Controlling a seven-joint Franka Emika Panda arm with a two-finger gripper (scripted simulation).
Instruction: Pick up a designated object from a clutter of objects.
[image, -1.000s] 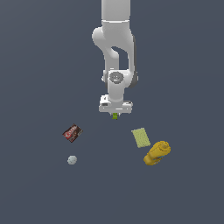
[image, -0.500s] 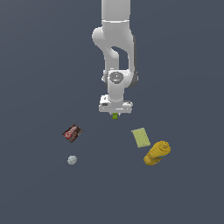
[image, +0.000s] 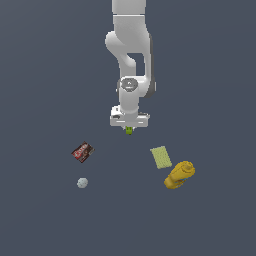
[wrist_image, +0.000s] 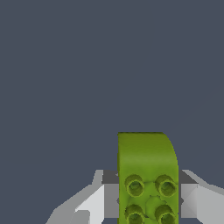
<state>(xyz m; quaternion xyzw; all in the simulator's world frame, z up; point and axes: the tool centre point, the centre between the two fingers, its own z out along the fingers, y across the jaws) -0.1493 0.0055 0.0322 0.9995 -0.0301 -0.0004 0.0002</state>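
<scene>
Wrist view: green block (wrist_image: 147, 175) clamped between gripper (wrist_image: 146, 197) jaws, studs seen. Exterior view: block (image: 129, 130) held above floor, clutter spread below.

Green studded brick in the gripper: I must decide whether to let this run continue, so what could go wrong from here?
1. The green studded brick sticks out beyond the gripper; with so little of it pinched, it may slip or twist.
2. If dropped, it could land near the pale green flat rectangle or yellow bottle.
</scene>
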